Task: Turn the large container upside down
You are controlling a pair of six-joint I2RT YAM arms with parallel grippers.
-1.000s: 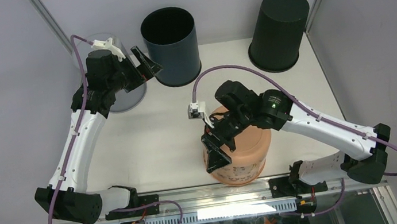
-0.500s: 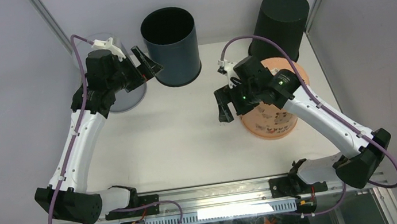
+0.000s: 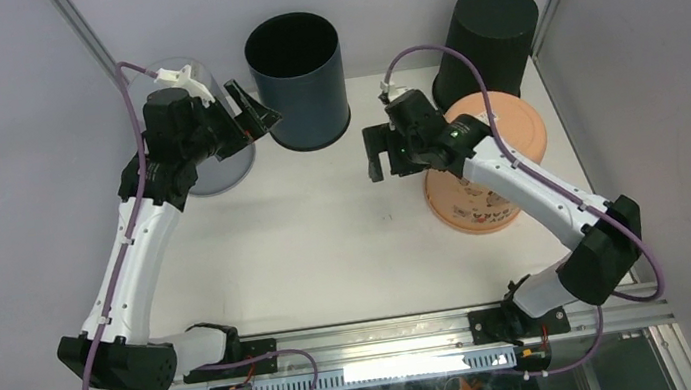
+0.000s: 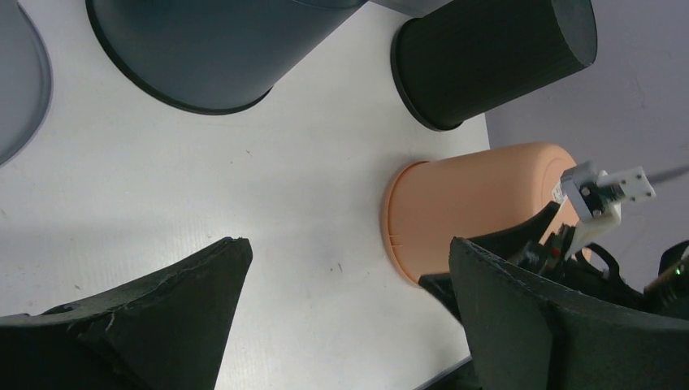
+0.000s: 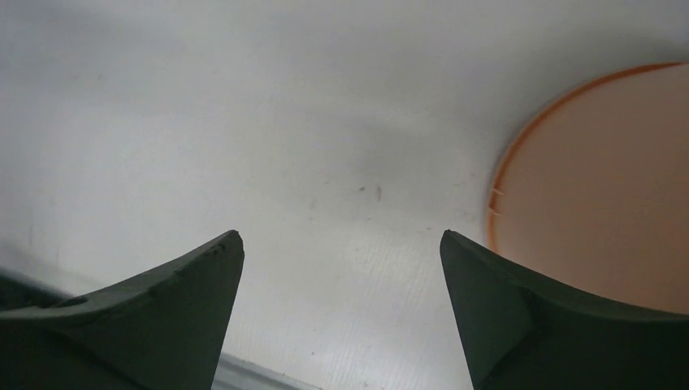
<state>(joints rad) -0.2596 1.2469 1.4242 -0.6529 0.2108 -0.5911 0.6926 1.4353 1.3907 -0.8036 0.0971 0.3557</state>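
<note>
The large peach container point(image 3: 514, 127) stands on the right of the table with a flat closed face up. In the left wrist view point(image 4: 471, 195) its flared rim rests on the table. It shows at the right of the right wrist view point(image 5: 601, 187). My right gripper point(image 3: 377, 160) is open and empty, just left of the container and apart from it; the white table lies between its fingers point(image 5: 341, 236). My left gripper point(image 3: 251, 117) is open and empty at the back left, held above the table point(image 4: 349, 241).
A dark blue open container point(image 3: 296, 80) stands at the back middle, also in the left wrist view point(image 4: 211, 49). A black upturned container point(image 3: 484, 51) stands at the back right. A grey container point(image 3: 207, 173) sits under the left arm.
The peach container went from the front edge, under my right gripper, to the right back of the table. My right gripper is off it and has moved back. The left arm barely moved.
</note>
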